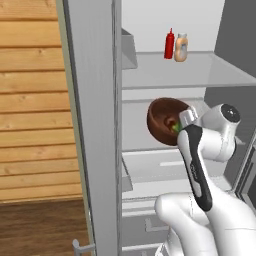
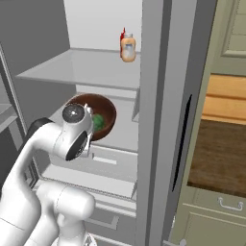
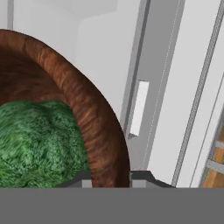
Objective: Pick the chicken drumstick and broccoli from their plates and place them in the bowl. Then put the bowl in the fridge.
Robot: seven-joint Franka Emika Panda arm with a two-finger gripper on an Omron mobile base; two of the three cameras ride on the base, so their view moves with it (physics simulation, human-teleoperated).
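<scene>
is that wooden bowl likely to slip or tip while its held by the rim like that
Probably some risk: the bowl looks glossy, so the gripper pinching its rim could slip. It hangs tilted, so the broccoli might shift. It looks stiff.

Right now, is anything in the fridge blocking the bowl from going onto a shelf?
Nothing visible does. The bowl, gripped by its rim, is inside the fridge; the ketchup bottle and jar stand on the shelf above.
</scene>
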